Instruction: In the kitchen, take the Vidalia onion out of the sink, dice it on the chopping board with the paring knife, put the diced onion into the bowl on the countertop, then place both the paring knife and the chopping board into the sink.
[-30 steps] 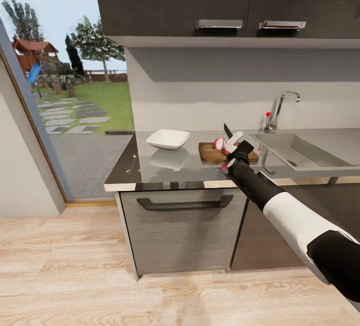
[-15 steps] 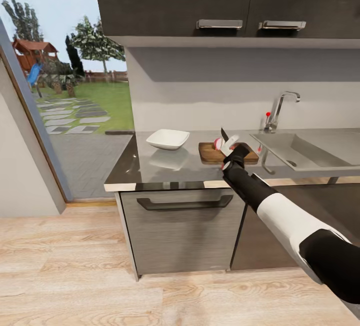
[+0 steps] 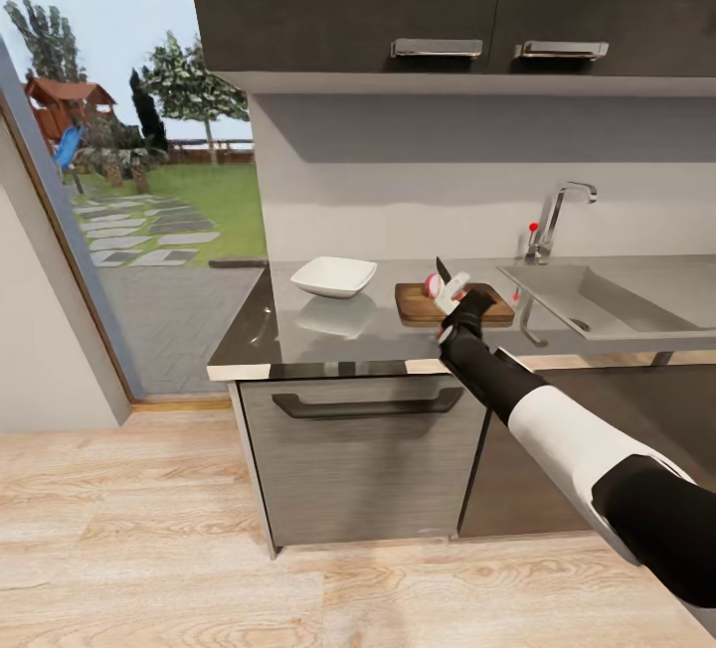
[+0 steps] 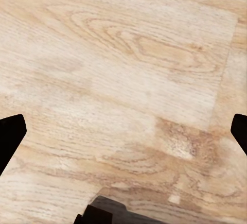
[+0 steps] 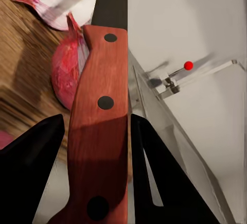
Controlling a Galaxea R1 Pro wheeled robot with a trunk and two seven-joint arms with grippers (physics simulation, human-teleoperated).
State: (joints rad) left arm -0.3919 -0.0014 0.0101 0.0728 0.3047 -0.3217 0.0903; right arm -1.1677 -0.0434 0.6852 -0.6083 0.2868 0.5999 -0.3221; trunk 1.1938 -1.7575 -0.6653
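The kitchen has a light wooden floor [image 3: 149,539], dark upper cabinets [image 3: 447,2] and a big glass opening to a garden [image 3: 149,191] at 9 o'clock in the head view. The glossy dark-grey worktop [image 3: 288,330] carries the white bowl [image 3: 334,276] toward 9 o'clock from the chopping board [image 3: 423,305], apart from it. The steel sink [image 3: 607,300] lies at 3 o'clock of the board, with the chrome tap [image 3: 552,216] behind it. The right gripper [image 3: 459,302] reaches over the near edge of the board; its jaws are closed on the red handle of the paring knife [image 5: 100,131], and the dark blade points up and away toward the wall. In the right wrist view, pieces of the pink onion [image 5: 64,74] lie on the wood grain just beside the handle. The left gripper [image 4: 123,131] hangs over the floor, its dark fingertips [image 4: 10,134] wide apart with nothing between them.
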